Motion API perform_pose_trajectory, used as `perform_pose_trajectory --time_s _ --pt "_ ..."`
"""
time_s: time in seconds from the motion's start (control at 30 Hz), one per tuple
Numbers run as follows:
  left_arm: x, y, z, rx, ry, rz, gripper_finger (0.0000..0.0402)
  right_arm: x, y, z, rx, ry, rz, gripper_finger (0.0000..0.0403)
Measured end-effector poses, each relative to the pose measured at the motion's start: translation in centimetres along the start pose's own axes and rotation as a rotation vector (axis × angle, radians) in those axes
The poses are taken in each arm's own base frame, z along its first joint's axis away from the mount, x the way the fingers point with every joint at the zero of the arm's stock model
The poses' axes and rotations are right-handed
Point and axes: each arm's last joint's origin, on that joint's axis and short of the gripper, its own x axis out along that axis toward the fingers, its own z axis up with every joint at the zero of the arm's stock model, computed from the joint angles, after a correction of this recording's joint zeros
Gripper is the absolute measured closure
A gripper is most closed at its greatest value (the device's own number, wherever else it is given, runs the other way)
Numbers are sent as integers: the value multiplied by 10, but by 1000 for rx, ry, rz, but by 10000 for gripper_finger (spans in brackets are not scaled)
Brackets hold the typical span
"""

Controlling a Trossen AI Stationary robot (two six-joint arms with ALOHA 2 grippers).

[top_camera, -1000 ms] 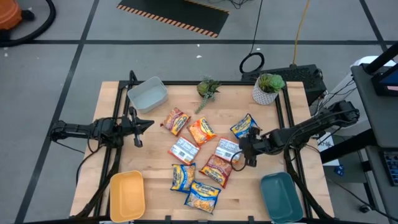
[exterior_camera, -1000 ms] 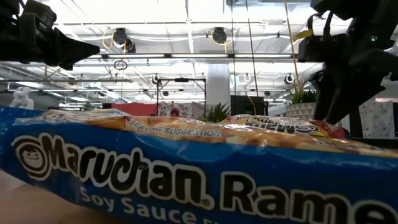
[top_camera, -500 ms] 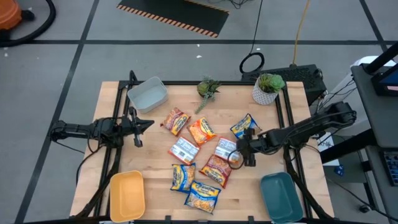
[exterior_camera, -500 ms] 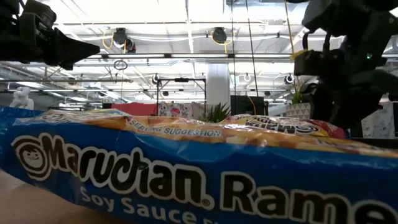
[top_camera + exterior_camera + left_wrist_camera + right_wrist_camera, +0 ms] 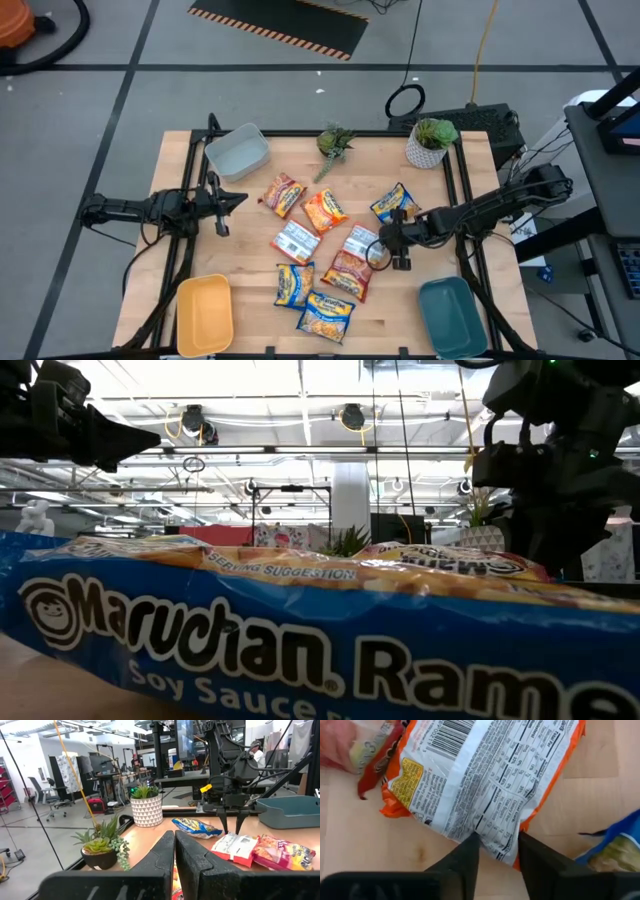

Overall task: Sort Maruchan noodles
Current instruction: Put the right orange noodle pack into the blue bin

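Note:
Several Maruchan packets lie flat mid-table. Among them are a white-backed, orange-edged packet (image 5: 362, 238) (image 5: 485, 780), a blue one (image 5: 392, 203), an orange one (image 5: 325, 210) and a red-and-yellow one (image 5: 283, 193). My right gripper (image 5: 386, 246) (image 5: 497, 845) is partly open and points down over the white-backed packet's right-hand edge, with that edge between its fingers. The left wrist view shows the right gripper (image 5: 231, 827) just above this packet (image 5: 235, 845). My left gripper (image 5: 226, 200) (image 5: 175, 851) is shut and waits at the table's left edge. My right gripper straddles the right-hand edge (image 5: 496, 836) of the white-backed packet from above, one finger (image 5: 467, 851) on each side. The packet lies flat on the table. I cannot tell whether the fingertips touch it.
A grey bin (image 5: 237, 152) sits at the far left, a yellow bin (image 5: 204, 312) near left and a teal bin (image 5: 447, 315) near right. Two potted plants (image 5: 335, 142) (image 5: 430, 140) stand along the far edge. A blue packet (image 5: 300, 650) fills the low view's foreground.
My right gripper has moved a little toward the table's left, over the white-backed packet, and partly closed. The packets and my left arm have kept still.

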Motion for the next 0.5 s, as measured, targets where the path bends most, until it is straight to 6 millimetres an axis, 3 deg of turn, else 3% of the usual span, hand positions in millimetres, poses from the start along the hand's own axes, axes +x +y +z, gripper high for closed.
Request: perform_pose_trajectory --time_s 0.4,0.5 --pt "0 0 0 1 0 0 380 -2 1 3 29 -40 13 394" --pt "0 0 0 3 0 0 380 -6 1 6 33 -79 18 400"
